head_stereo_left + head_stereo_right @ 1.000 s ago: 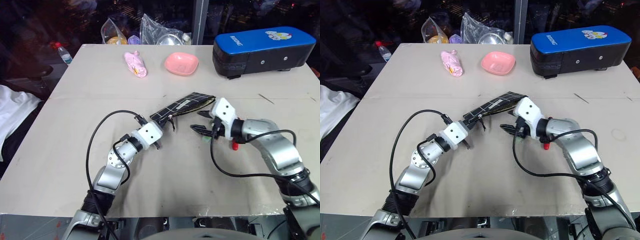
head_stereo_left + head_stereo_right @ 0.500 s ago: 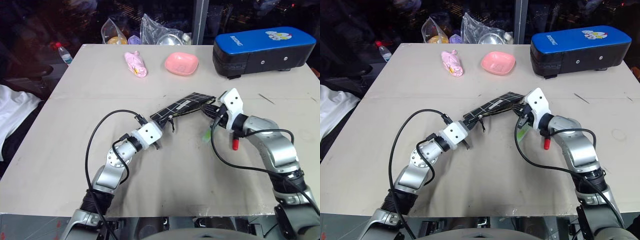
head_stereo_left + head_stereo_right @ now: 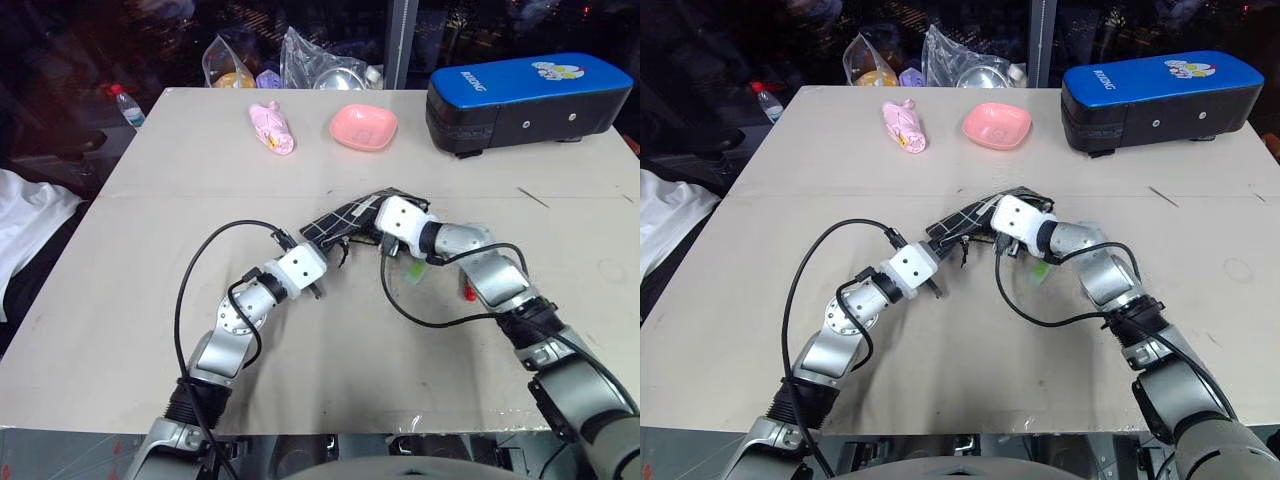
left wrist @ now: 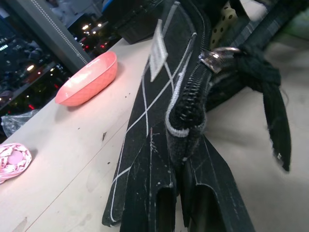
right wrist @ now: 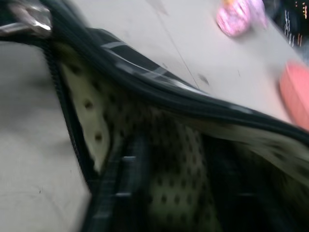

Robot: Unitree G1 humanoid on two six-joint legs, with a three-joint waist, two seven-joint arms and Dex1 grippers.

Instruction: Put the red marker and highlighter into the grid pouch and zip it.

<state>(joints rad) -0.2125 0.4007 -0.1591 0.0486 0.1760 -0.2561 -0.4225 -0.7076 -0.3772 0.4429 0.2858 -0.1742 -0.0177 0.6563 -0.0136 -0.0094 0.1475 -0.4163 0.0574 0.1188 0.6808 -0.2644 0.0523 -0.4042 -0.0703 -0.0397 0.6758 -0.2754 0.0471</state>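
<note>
The grid pouch (image 3: 345,217) lies slanted at mid-table, its near-left end lifted. My left gripper (image 3: 318,250) is shut on that end, right by the zipper (image 4: 186,104). The silver zipper slider (image 4: 219,52) sits further along, and the pouch mouth gapes beyond it. My right gripper (image 3: 370,234) reaches in from the right, its fingers spread apart inside the mouth against the speckled tan lining (image 5: 178,145), with nothing between them. The green highlighter (image 3: 415,270) lies on the table beneath my right forearm. The red marker's cap (image 3: 467,292) shows just left of that arm.
A large blue-and-black case (image 3: 528,100) stands at the back right. A pink bowl (image 3: 363,127) and a pink wrapped item (image 3: 271,128) sit behind the pouch. Plastic bags (image 3: 300,62) and a water bottle (image 3: 125,105) lie past the table's far edge.
My right gripper swung left from beside the highlighter, rolled over, and pushed into the pouch mouth. The highlighter and marker stayed on the table. The left gripper kept still.
</note>
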